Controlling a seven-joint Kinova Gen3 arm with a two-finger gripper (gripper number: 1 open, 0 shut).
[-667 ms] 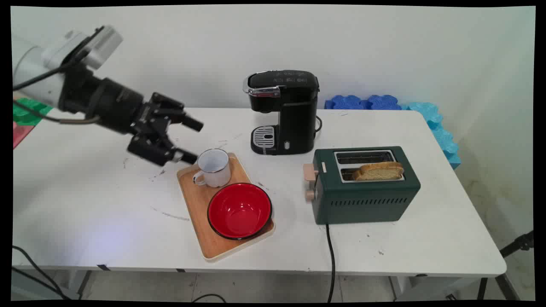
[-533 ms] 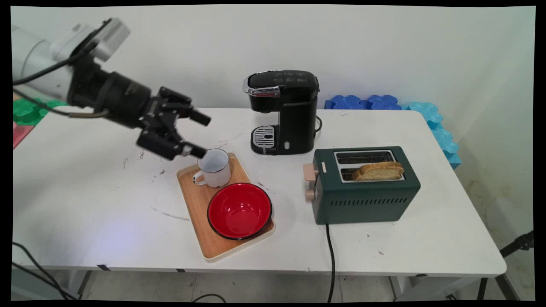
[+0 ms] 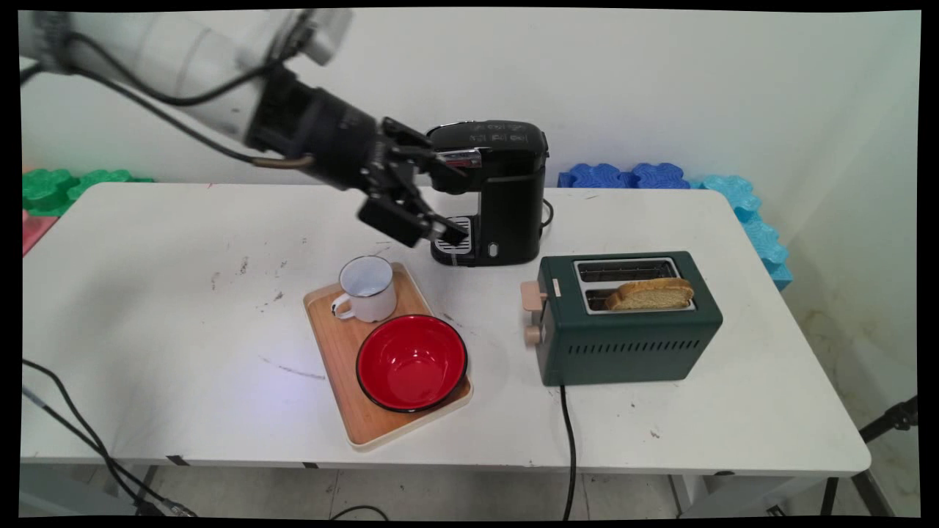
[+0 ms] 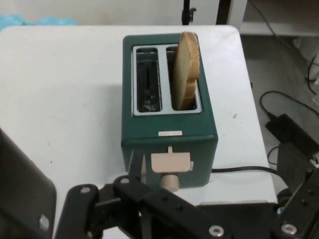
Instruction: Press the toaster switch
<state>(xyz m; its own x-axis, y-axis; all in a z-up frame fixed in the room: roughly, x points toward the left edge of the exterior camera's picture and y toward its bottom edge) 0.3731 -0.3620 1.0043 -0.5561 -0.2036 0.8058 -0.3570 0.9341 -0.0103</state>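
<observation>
Toast (image 3: 650, 294) sat in toaster (image 3: 628, 339) centre-right; mug (image 3: 365, 287), bowl (image 3: 411, 361) empty on tray (image 3: 337, 345); I saw gripper (image 3: 449, 199) spread, empty.

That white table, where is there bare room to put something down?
The white table is bare left of the wooden tray, and along the right edge beyond the green toaster. It is crowded mid-table: white mug and red bowl fill the tray, and the gripper hangs open against the black coffee maker.
</observation>
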